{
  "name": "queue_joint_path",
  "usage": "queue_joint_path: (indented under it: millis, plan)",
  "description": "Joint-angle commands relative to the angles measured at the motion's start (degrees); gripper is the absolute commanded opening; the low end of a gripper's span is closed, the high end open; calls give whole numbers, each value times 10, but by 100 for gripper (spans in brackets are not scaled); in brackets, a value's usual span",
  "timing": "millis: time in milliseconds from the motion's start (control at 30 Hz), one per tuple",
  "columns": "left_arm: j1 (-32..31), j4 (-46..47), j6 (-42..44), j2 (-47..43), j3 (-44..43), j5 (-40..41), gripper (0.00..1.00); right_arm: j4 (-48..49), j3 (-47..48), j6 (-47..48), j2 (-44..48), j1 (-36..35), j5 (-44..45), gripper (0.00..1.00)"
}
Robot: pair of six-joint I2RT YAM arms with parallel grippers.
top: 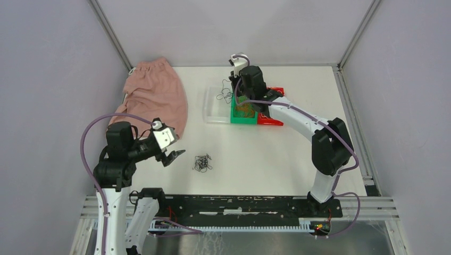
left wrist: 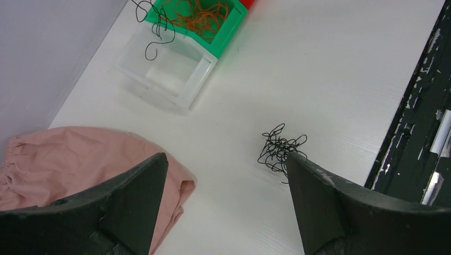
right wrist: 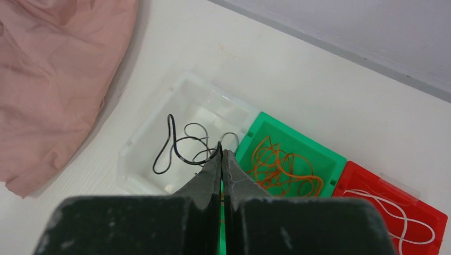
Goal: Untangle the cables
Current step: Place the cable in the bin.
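A small clump of black cables (top: 202, 163) lies on the white table, also seen in the left wrist view (left wrist: 281, 149). My left gripper (top: 173, 156) hovers just left of it, open (left wrist: 226, 156), with nothing between its fingers; the clump sits by the right fingertip. My right gripper (top: 235, 87) is shut (right wrist: 222, 151) on a single black cable (right wrist: 181, 146) that dangles in loops over the clear bin (right wrist: 139, 154). Orange cables (right wrist: 279, 167) lie in the green bin (top: 234, 116). A white cable (right wrist: 393, 210) lies in the red bin (top: 271, 121).
A pink cloth (top: 157, 98) lies at the back left, near the clear bin (top: 213, 118) and my left gripper. The three bins stand in a row at the back centre. A black rail (top: 239, 204) runs along the near edge.
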State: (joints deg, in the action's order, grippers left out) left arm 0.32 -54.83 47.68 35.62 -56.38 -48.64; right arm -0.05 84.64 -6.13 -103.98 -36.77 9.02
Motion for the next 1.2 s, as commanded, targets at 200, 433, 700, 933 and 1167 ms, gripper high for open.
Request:
queue_joint_path:
  millis: [200, 433, 700, 933, 1167]
  plan:
    - [2, 0, 21, -1, -26, -16, 89, -9, 57, -25, -30, -2, -45, 1]
    - [1, 0, 23, -5, -23, -12, 90, -22, 103, -44, -105, -13, -61, 1]
    - [2, -10, 41, -5, -22, -9, 90, -63, 181, -18, -174, -55, -42, 1]
    - [2, -12, 48, -7, -16, -9, 90, -82, 196, -42, -200, -59, -15, 1]
    - [2, -12, 52, -9, -6, -10, 90, -208, 288, -75, -245, -39, 143, 0]
